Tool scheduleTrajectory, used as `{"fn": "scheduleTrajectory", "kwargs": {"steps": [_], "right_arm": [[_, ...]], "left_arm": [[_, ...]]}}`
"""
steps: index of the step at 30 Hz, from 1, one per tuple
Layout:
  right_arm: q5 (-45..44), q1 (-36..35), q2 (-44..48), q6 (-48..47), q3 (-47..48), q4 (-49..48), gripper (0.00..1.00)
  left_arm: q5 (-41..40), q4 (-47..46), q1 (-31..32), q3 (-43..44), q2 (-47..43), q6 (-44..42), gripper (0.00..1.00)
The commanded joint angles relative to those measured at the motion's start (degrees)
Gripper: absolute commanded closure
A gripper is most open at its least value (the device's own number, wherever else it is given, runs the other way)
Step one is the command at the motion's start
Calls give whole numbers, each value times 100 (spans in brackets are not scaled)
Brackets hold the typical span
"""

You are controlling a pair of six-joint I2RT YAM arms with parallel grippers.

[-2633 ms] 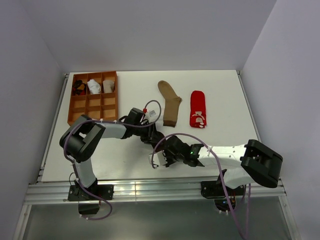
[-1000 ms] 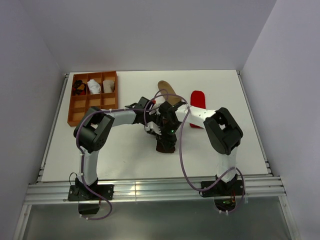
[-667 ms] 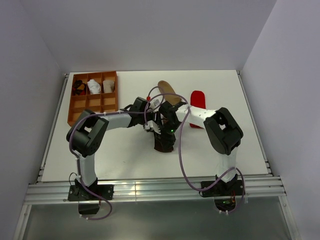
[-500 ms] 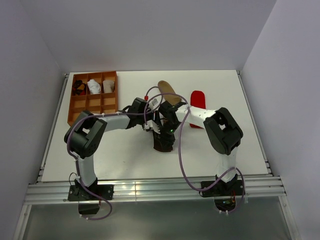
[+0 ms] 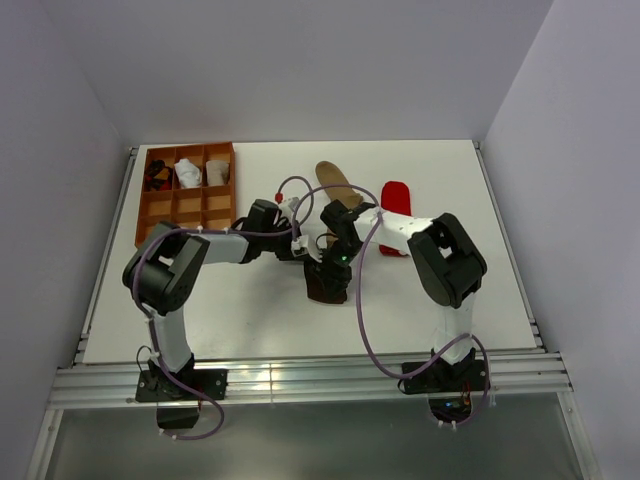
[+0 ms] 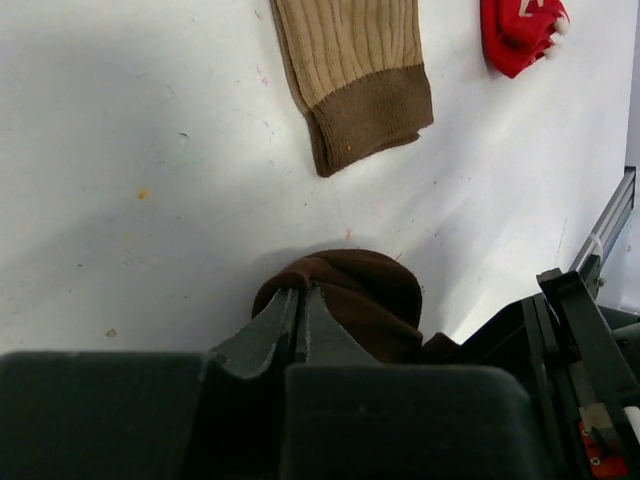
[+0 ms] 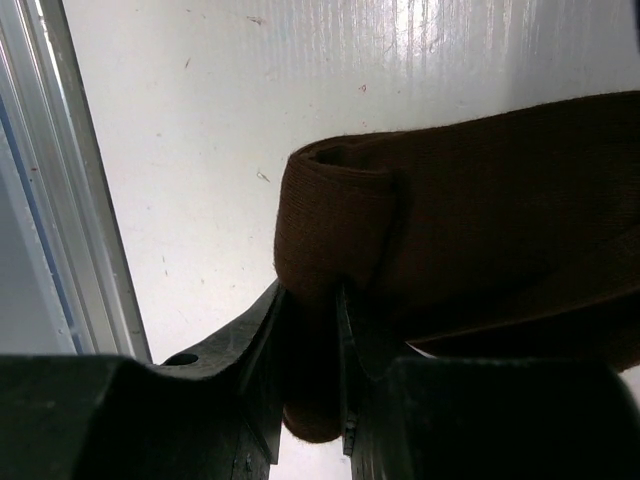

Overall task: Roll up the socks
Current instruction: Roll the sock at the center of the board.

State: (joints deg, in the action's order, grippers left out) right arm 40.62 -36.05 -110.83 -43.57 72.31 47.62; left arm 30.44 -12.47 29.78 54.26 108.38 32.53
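Observation:
The dark brown sock [image 5: 326, 287] lies bunched in a roll at the middle of the table. My right gripper [image 5: 335, 268] is shut on a fold of the dark brown sock [image 7: 450, 200], with fabric filling the gap between its fingers [image 7: 262, 330]. My left gripper [image 6: 300, 290] comes in from the left, shut, its tips pinching the rim of the dark brown sock [image 6: 370, 300]. The tan sock [image 5: 335, 185] lies flat behind them, and the red sock [image 5: 395, 197] is to its right. Both also appear in the left wrist view, the tan sock [image 6: 350, 60] and the red sock [image 6: 520, 30].
A brown divided tray [image 5: 143, 210] stands at the back left and holds small white bundles [image 5: 187, 172] and a black one [image 5: 157, 176]. The table's aluminium front rail [image 7: 60, 200] runs close to the right gripper's side. The right arm [image 6: 560, 350] is beside the left gripper.
The left jaws opened wide and then shut on the brown sock's rim, and the left wrist drew a little toward the back of the table. The right gripper kept its hold on the sock.

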Motion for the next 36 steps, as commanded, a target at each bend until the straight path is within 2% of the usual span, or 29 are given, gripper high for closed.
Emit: {"fn": "scheduleTrajectory", "kwargs": {"steps": [1,7,10,11,15,16,19,21,27,30,31,34,36], "right_arm": [[-810,19,-352,121,-227,248,83],[-819,19,-545,200,-78,371,84],[-836,19,-624,261,-16,406,84],[-845,19,-633,279,-7,398,84],[-872,19,-677,349,28,398,84],[-880,19,-712,358,63,415,84],[-872,19,-782,384,142,468,84],[-819,19,-879,402,282,608,84],[-547,37,-1309,411,845,1248,85],[-494,72,-1555,420,1240,1556,85],[-459,107,-1721,420,1424,1654,84],[-231,142,-2125,323,1829,2093,84],[-29,186,-2320,95,2127,2523,83]], "left_arm": [[191,-422,-25,-47,17,-37,100],[182,-914,-244,-652,-457,130,99],[437,-1538,-394,-917,-739,280,87],[446,-1591,-455,-961,-774,262,85],[481,-1732,-508,-1014,-993,262,61],[463,-1741,-517,-1049,-1029,254,59],[366,-1644,-543,-1180,-1117,192,62],[366,-1854,-543,-1373,-1248,279,71],[183,-2348,-500,-2524,-2081,552,82],[-342,-1945,-149,-2745,-2547,395,82],[-580,-1726,200,-2667,-2637,185,82],[-1346,-1040,1026,-2334,-2717,-219,75],[-1644,-723,1327,-2166,-2595,-370,70]]}}
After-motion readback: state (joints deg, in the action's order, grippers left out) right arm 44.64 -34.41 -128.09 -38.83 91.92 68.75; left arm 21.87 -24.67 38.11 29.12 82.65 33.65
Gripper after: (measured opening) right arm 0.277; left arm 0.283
